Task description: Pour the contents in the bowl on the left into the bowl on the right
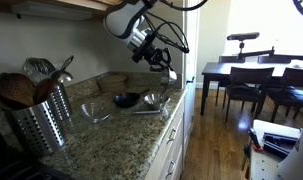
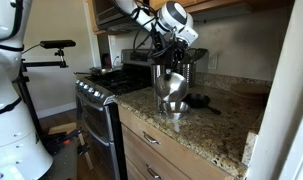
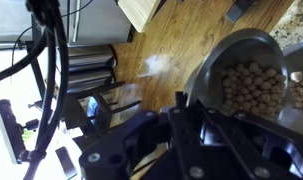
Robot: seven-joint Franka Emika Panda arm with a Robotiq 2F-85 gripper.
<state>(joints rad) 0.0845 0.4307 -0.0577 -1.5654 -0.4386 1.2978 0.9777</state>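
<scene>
My gripper (image 2: 172, 68) is shut on the rim of a metal bowl (image 2: 171, 85) and holds it tilted above the granite counter (image 2: 216, 125). In the wrist view the held bowl (image 3: 246, 80) is full of chickpeas, and its rim sits between the jaws (image 3: 181, 100). A second metal bowl (image 2: 174, 106) stands on the counter right below it, and it also shows in an exterior view (image 1: 155, 100) under the gripper (image 1: 159, 70). I can see chickpeas inside this lower bowl.
A clear glass bowl (image 1: 94, 112) and a dark utensil (image 1: 124, 99) lie on the counter. A steel holder full of utensils (image 1: 41, 115) stands at the near end. A stove (image 2: 96, 95) adjoins the counter. A dining table with chairs (image 1: 256, 80) stands beyond.
</scene>
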